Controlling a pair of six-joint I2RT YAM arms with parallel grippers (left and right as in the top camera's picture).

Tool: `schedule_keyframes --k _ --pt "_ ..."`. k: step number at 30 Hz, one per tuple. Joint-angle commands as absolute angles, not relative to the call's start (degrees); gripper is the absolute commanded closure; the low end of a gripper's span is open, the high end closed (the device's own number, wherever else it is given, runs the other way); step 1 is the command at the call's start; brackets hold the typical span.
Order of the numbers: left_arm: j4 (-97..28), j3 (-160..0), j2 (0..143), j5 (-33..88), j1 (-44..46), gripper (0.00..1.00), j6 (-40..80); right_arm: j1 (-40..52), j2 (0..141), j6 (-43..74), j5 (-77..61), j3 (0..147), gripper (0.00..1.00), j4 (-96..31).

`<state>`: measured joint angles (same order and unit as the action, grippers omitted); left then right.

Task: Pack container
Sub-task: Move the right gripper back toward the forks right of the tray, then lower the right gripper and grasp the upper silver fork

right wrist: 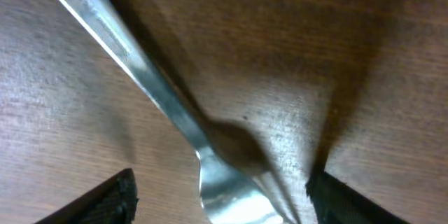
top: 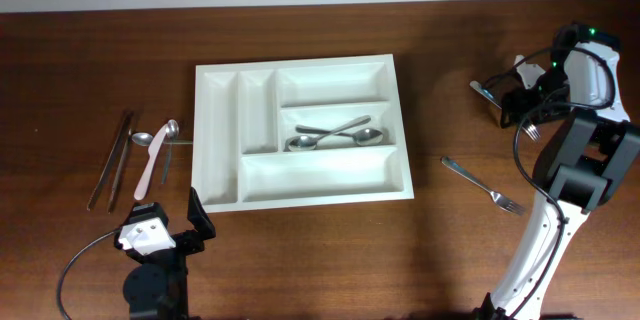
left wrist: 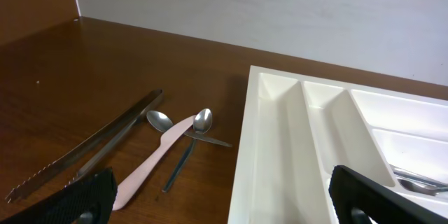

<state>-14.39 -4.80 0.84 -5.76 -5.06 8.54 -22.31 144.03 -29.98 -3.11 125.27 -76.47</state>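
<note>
Right, the container (top: 218,130) sits mid-frame in the overhead view, long side across the table, only the right arm well clear of it. Its middle right compartment holds a few metal spoons (top: 335,137); the other four compartments look bare, so packing seems only partly done.

Upper right of the frame, the right gripper (right wrist: 220,197) is down low over a fork (right wrist: 140,77) lying flat on the wood. Its fingers are spread apart, one on each side of the fork's neck, and neither touches it. It looks lined up to pinch the fork at its thin part. A second fork (top: 485,186) lies loose lower right, between the container and the right arm's base.

Bottom left, the left gripper (left wrist: 231,199) has its fingers wide apart and holds nothing, pointed toward the container's near left corner. It is probably just waiting.

Left of the container lies the unpacked pile: tongs (top: 110,165), a pink plastic knife (top: 150,168) and two small spoons (top: 170,128) overlapping at the handles. The handles cross, so picking them up one at a time may be fiddly.
</note>
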Motion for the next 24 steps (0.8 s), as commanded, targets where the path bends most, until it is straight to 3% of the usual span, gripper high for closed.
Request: schedule_keyframes --k 1,5,10,19,24 --pt "-14.39 -4.49 0.36 -5.15 -5.41 0.01 7.40 -22.57 144.70 -30.20 -4.12 122.15 0.22 -75.79" --pt "-14.37 -4.49 0.36 -5.15 -5.41 0.01 7.40 -22.57 144.70 -30.00 -4.14 122.04 0.33 -75.81" --pt "-14.37 -4.49 0.36 -5.15 -5.41 0.01 7.40 -22.57 144.70 -29.54 -4.67 122.04 0.61 -75.88" --pt "-14.37 -4.49 0.36 -5.15 -5.41 0.01 7.40 -22.57 144.70 -29.54 -5.72 122.04 0.64 -76.16" --pt "-14.39 -4.49 0.36 -5.15 -5.41 0.01 7.40 -22.57 144.70 -29.54 -6.33 122.04 0.80 -76.27"
